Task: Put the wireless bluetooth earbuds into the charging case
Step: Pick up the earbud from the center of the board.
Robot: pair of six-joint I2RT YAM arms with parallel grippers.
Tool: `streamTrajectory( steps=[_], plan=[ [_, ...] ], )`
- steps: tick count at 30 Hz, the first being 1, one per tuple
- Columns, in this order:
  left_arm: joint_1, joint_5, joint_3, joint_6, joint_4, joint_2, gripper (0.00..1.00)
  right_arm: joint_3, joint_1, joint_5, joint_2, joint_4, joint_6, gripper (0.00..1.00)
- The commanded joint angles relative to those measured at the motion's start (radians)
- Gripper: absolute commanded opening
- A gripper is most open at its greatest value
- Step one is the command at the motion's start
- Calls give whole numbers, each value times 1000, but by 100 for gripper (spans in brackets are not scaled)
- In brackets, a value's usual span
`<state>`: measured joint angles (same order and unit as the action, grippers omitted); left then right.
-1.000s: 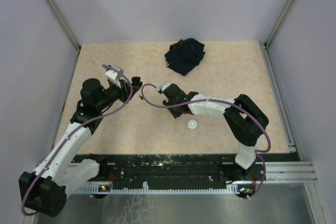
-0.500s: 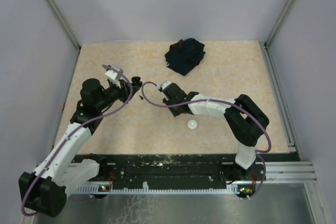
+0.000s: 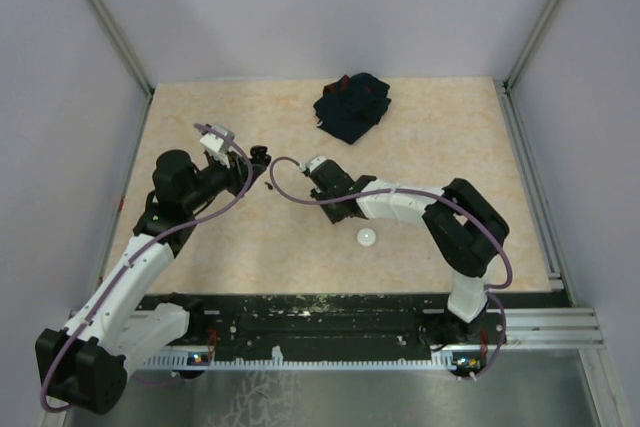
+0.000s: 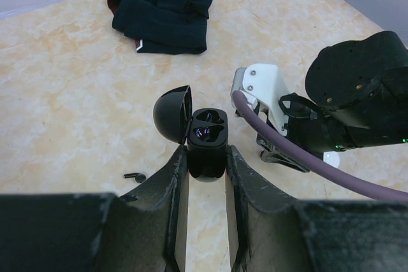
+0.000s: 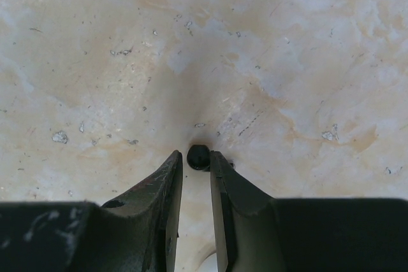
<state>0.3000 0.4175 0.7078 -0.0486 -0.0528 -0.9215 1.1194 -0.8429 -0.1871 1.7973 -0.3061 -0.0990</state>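
Note:
My left gripper (image 4: 207, 159) is shut on the black charging case (image 4: 208, 138), held above the table with its round lid swung open to the left and both sockets showing. One black earbud (image 4: 135, 176) lies on the table below that gripper. In the right wrist view my right gripper (image 5: 195, 157) points down at the table, its jaws narrowly open around another black earbud (image 5: 199, 157) at the fingertips. The right finger touches that earbud and a sliver of gap shows on the left. The right arm (image 3: 395, 202) reaches toward the case (image 3: 258, 155).
A dark navy cloth (image 3: 350, 105) lies bunched at the back of the table. A white round puck (image 3: 367, 237) sits on the tabletop in front of the right forearm. A purple cable (image 4: 299, 160) loops off the right wrist close to the case.
The right jaws have narrowed slightly around the black earbud. The left gripper and the case have not moved.

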Motion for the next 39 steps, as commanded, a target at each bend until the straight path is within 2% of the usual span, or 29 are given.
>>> streamTrajectory(
  steps=[1, 10, 18, 30, 39],
  plan=[
    [-7, 3, -6, 6, -38, 16, 0, 3, -9, -13, 19, 20, -16, 25],
    [-8, 3, -7, 6, -38, 16, 0, -1, -9, -22, 42, 22, -19, 24],
    [-9, 9, -9, 7, -41, 14, 0, -7, -8, -26, 29, 14, -19, 13],
    [-10, 125, -78, 3, -186, 61, 0, 24, 10, 104, -215, 1, -18, 10],
    [-19, 175, -142, -15, -316, 103, 0, 58, 62, 292, -376, 26, -67, 10]
  ],
)
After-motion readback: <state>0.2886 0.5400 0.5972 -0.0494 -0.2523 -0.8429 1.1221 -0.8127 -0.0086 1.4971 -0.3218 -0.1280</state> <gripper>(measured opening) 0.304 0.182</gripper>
